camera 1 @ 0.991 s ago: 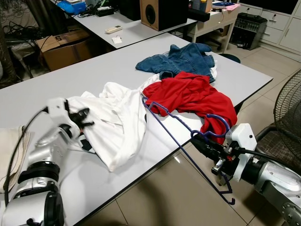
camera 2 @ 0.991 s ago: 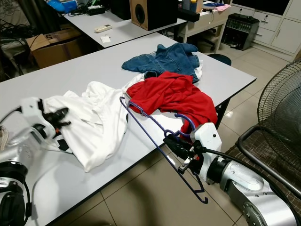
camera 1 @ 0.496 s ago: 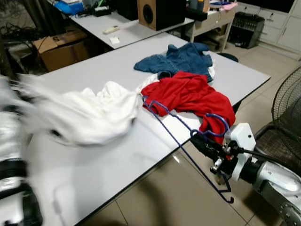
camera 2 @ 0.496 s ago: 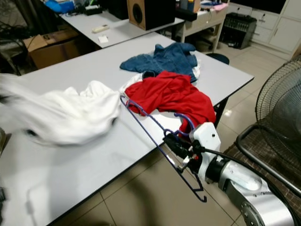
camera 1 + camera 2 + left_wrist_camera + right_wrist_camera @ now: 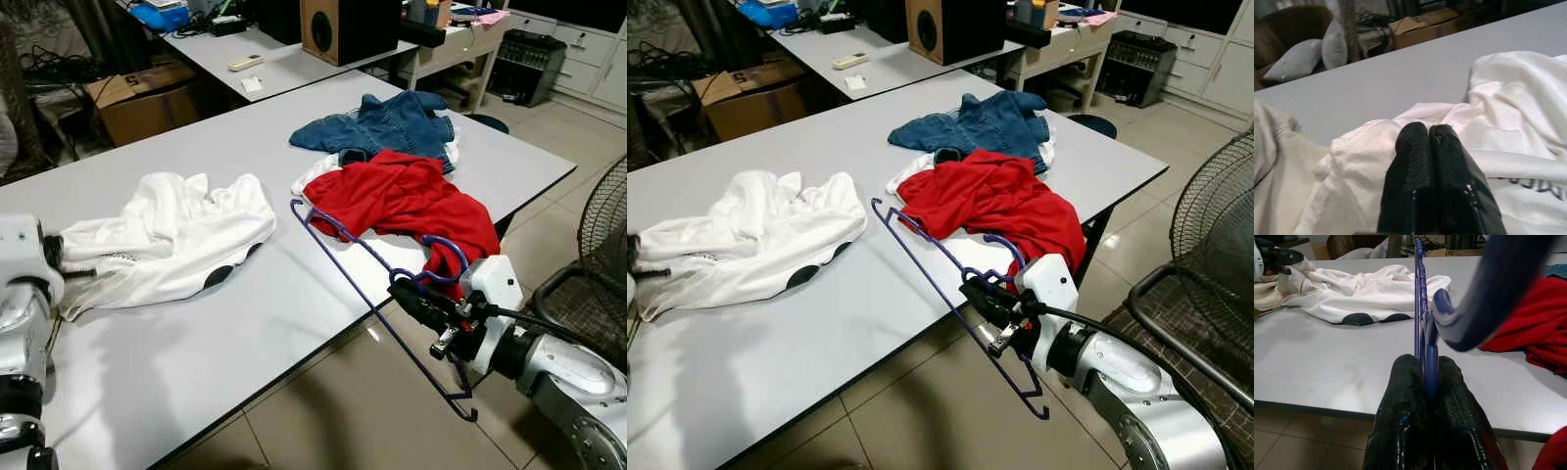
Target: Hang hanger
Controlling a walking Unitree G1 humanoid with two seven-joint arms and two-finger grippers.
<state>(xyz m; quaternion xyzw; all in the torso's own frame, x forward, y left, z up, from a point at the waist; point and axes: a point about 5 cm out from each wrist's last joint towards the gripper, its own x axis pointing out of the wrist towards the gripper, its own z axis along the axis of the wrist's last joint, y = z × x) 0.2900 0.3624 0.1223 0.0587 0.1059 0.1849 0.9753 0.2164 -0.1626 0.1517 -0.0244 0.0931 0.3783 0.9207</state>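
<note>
Left eye view: a grey table (image 5: 245,323) carries a white shirt (image 5: 167,235) at 9 o'clock. The left gripper (image 5: 1427,134) pinches its edge. At 4 o'clock, the right gripper (image 5: 416,302) clamps the blue hanger (image 5: 353,259).

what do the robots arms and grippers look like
Both arms are silver metal with black joint rings. The right gripper has a white boxy wrist housing, black textured fingers and a thin black cable. The left gripper has the same white housing and black fingers.
</note>
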